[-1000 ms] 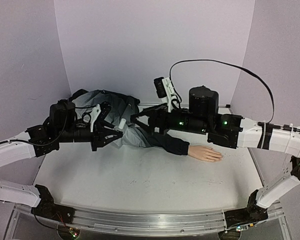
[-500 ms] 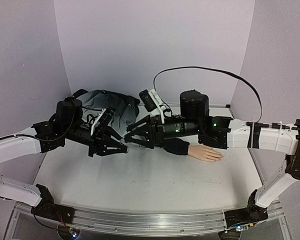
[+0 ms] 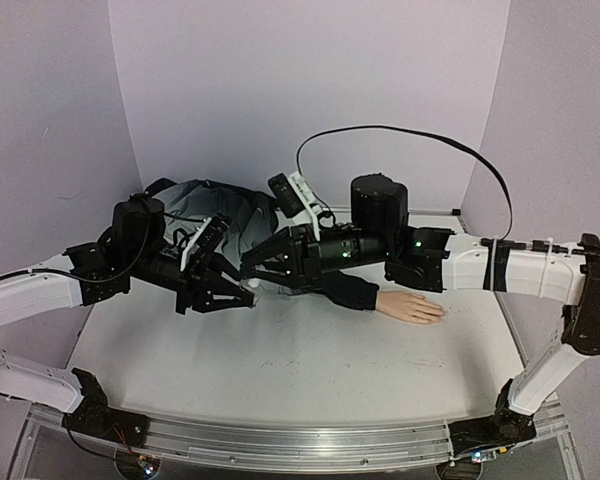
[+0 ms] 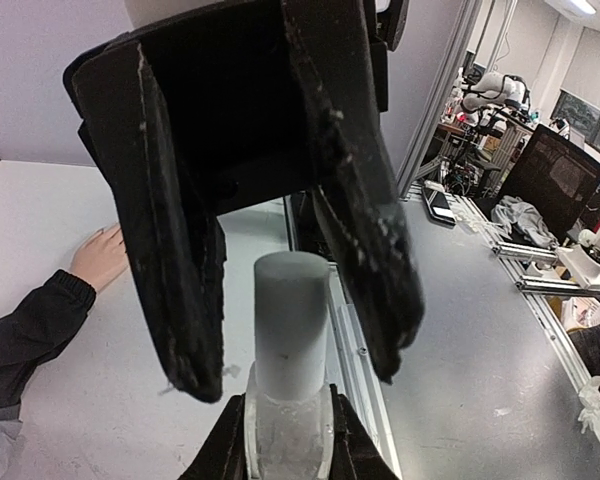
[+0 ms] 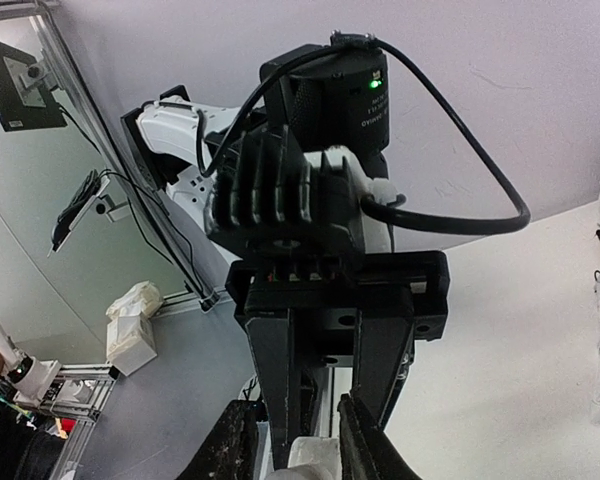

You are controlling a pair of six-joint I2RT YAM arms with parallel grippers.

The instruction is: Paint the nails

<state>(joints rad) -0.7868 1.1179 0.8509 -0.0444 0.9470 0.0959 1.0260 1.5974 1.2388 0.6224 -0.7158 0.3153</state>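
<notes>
My left gripper (image 4: 288, 440) is shut on the glass body of a small whitish bottle (image 4: 280, 430), which points its grey cap (image 4: 290, 320) at the right arm. My right gripper (image 4: 290, 375) straddles that cap, and a narrow gap shows on each side of it. The top view shows both grippers tip to tip, left (image 3: 242, 295) and right (image 3: 252, 268), above the dark sleeve (image 3: 345, 290). The pale mannequin hand (image 3: 412, 307) lies flat on the table to the right. Its nails are too small to make out.
A grey jacket (image 3: 215, 205) is bunched at the back left behind the grippers. The white table (image 3: 280, 370) ends at a metal rail along the near edge. The right arm's black cable (image 3: 400, 130) loops above it.
My right gripper's jaws have narrowed around the cap as that arm slid left. The left arm came forward with the bottle, then held still.
</notes>
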